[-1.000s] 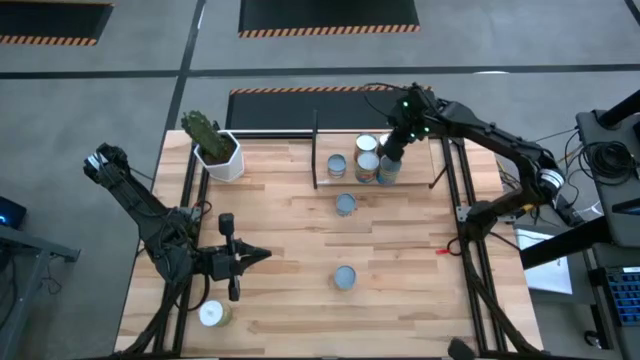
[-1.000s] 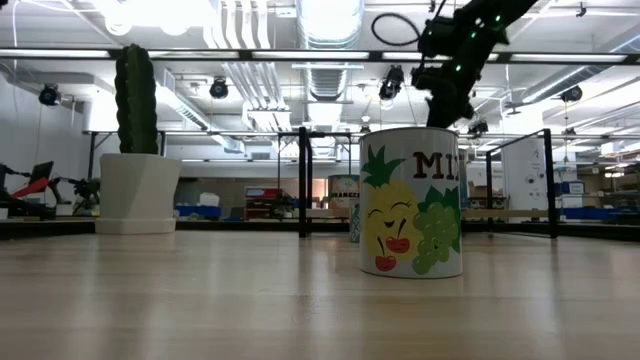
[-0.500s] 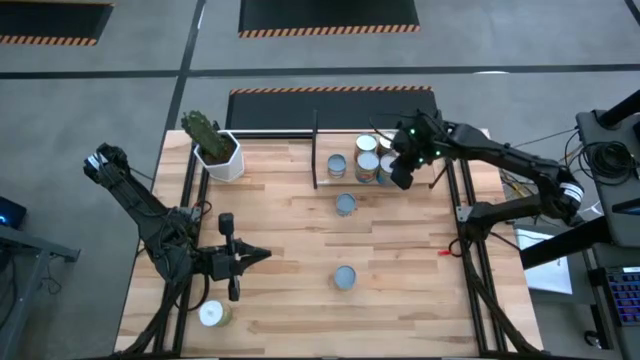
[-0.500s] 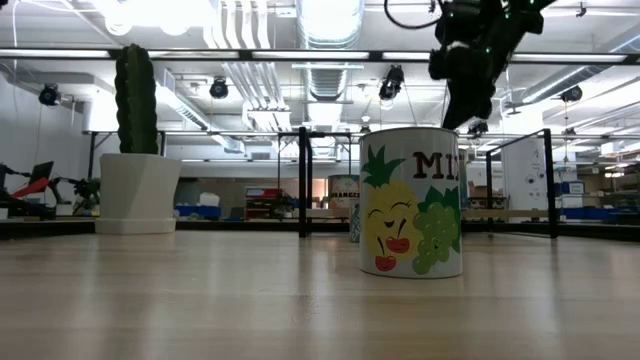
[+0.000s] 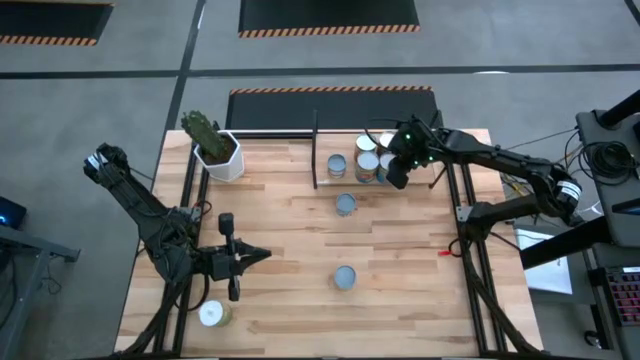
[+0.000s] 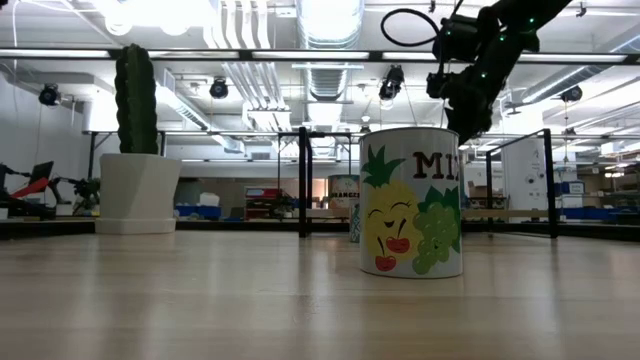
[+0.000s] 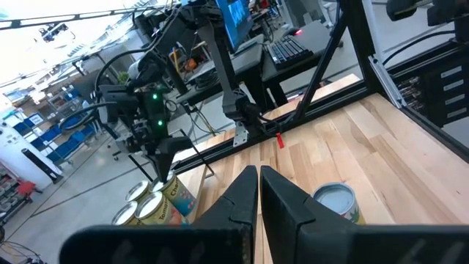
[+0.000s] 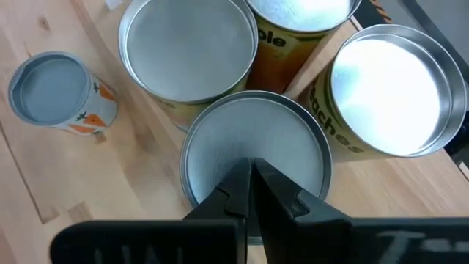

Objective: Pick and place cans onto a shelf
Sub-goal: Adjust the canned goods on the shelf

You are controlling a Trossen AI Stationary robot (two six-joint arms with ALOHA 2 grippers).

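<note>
Overhead, right pincer [image 5: 396, 176] closed and empty above the clustered cans [image 5: 367, 163] on the shelf [image 5: 345, 152], two cans [image 5: 345, 204] loose mid-bench [image 5: 290, 250], left pincer [image 5: 258, 255] closed, resting by another can [image 5: 211, 314].

The left gripper [image 7: 258, 192] points across the wooden tabletop [image 7: 396, 154] with its two dark fingers [image 7: 282, 202] pressed together and nothing between them. Just beyond the fingertips a blue-grey-topped can [image 7: 335, 202] stands alone on the bare wood. Farther off, a cluster of yellow-labelled cans [image 7: 152, 206] stands close together, and the right gripper [image 7: 162, 157] hangs directly above them, tip pointing down, on its dark arm with green lights, with black frame bars and a cluttered workshop behind.
</note>
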